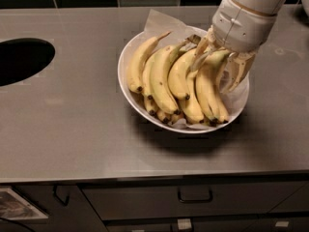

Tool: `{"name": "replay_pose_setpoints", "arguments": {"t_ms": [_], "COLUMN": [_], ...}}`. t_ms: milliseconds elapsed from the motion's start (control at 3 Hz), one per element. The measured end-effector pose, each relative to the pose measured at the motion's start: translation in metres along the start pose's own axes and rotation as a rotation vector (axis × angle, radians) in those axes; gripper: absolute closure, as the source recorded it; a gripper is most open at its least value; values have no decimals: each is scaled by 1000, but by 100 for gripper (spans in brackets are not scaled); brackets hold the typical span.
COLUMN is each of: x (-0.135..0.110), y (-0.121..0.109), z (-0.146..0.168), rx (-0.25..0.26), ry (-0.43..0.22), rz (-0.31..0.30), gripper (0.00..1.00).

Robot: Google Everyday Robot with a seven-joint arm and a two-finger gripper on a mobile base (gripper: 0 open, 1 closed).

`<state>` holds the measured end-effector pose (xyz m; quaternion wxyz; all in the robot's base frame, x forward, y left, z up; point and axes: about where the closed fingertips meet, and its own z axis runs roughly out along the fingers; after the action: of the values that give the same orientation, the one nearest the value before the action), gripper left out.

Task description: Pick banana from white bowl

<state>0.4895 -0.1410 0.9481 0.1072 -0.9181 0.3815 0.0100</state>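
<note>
The pale two-finger gripper [216,71] is held low over the right side of the wide white paper-lined bowl [121,74], fingers spread wide astride the long curved yellow banana [211,93] lying rightmost there. Grasping is judged in hand; closure, then a clean lift, is called for.

No legible text; gripper [219,70] at the white bowl [120,76]

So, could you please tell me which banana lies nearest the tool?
The rightmost banana in the white bowl; the tool sits over its upper end, while the others lie farther left.
</note>
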Motion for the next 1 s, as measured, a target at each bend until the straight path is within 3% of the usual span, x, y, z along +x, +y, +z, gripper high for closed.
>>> {"name": "replay_pose_setpoints", "arguments": {"t_ms": [1000], "x": [3], "y": [-11], "z": [10], "rx": [-22], "ry": [-10], "rz": [-16], "gripper": [45]}}
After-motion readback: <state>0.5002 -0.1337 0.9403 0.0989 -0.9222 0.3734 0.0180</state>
